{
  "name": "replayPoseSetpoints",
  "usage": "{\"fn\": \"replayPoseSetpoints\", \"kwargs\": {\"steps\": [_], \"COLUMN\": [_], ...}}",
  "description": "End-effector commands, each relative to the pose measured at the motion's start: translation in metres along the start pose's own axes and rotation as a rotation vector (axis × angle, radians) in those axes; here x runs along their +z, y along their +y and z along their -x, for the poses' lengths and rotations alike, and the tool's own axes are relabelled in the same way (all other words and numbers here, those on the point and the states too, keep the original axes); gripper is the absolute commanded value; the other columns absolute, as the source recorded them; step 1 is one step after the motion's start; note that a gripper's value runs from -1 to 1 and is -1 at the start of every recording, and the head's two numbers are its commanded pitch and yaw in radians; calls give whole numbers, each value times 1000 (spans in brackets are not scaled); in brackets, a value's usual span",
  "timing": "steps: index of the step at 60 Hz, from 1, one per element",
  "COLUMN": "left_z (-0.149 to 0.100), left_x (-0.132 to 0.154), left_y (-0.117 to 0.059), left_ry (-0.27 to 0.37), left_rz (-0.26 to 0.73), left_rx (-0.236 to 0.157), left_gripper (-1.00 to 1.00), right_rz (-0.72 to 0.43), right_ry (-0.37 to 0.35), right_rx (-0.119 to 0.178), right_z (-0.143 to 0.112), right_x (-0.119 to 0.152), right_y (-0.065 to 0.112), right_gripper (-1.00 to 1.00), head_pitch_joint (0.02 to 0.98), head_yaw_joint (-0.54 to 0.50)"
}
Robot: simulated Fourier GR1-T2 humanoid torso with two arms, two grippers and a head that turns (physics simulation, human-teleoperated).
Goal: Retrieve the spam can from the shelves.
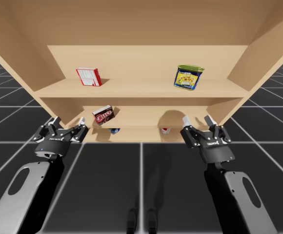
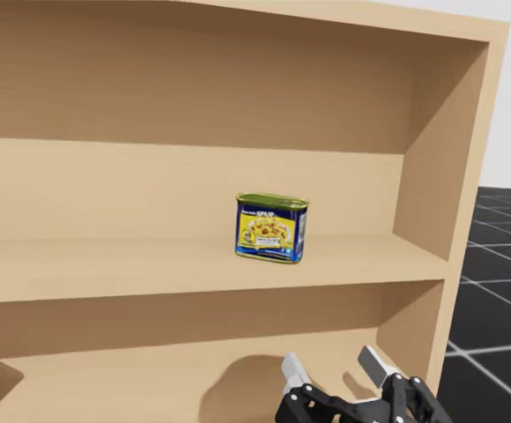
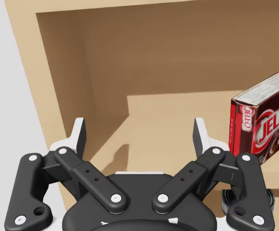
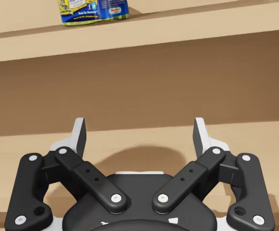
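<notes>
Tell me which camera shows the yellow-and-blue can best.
The head view: the yellow-and-blue can stands whole and upright on the upper shelf, face-on. The high view shows it whole too, from farther off. The right wrist view catches its lower part, up ahead of my right gripper.

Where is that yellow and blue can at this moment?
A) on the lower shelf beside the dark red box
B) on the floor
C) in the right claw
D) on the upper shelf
D: the yellow and blue can stands on the upper shelf, while my right gripper hangs open below it, holding nothing.
</notes>
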Motion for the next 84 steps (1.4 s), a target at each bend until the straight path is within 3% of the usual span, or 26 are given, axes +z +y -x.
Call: {"fn": "replayPoseSetpoints", "kwargs": {"steps": [1,13,17,21,27,31,34,40,42,52,54,62,81,84], "left_z": [0,-1,-1,-1,-2,-2,-3,-3,-3,-4,-4,-5,-5,-5], "left_x": [0,-1,0,-1,-1,-1,-1,-1,-1,0,0,0,0,0], "left_y": [-1,2,3,4,5,6,7,7,8,9,10,11,13,13], "left_ry": [2,5,5,6,3,-2,-2,-4,-4,-6,-6,-4,5,5], "left_rz": [-2,-10,-11,-13,-18,-22,-22,-23,-24,-29,-31,-36,-32,-32], "left_rx": [4,15,17,17,16,18,19,21,23,27,28,31,32,33], "left_gripper": [-1000,-1000,-1000,-1000,-1000,-1000,-1000,-1000,-1000,-1000,-1000,-1000,-1000,-1000], "right_rz": [-2,-20,-6,9,-9,10,24,36,39,110,131,157,274,282], "right_ry": [-3,-36,-39,-51,-28,-31,-11,24,45,73,71,107,186,190], "right_rx": [2,4,19,52,51,78,75,89,81,106,127,138,208,203], "right_z": [-8,-57,-75,-95,-113,-124,-129,-131,-131,-129,-130,-129,-111,-110], "right_x": [3,24,28,30,28,21,13,-1,-9,-40,-46,-61,-91,-94], "right_y": [6,32,44,59,75,84,89,97,100,103,103,105,98,97], "right_gripper": [-1000,-1000,-1000,-1000,-1000,-1000,-1000,-1000,-1000,-1000,-1000,-1000,-1000,-1000], "head_pitch_joint": [255,252,251,246,245,246,243,242,241,241,240,241,242,245], "head_yaw_joint": [-268,-270,-270,-271,-272,-275,-278,-282,-283,-288,-288,-286,-287,-285]}}
